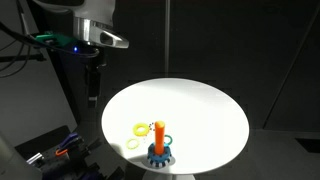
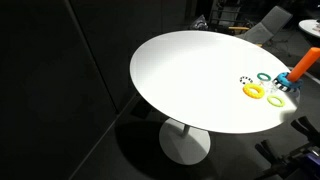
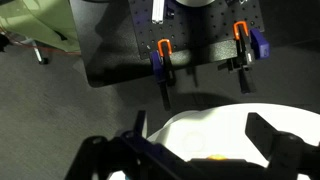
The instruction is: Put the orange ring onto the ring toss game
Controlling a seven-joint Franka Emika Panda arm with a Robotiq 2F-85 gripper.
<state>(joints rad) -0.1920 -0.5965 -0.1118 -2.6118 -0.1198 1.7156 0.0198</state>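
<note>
The ring toss game (image 1: 160,146), an orange peg on a blue toothed base, stands near the front edge of the white round table (image 1: 200,105). It also shows at the right edge in an exterior view (image 2: 296,72). The orange ring (image 1: 140,128) lies flat on the table just beside the base, and shows in both exterior views (image 2: 254,90). My gripper (image 1: 92,92) hangs high beyond the table's left edge, far from the ring. In the wrist view the gripper (image 3: 205,135) is open and empty, with the table (image 3: 215,125) between the fingers.
A paler yellow-green ring (image 2: 275,101) lies next to the orange one. A teal ring (image 2: 264,77) and a dark beaded ring (image 2: 246,80) lie behind them. Clamps (image 3: 160,55) hold a dark board in the wrist view. Surroundings are dark.
</note>
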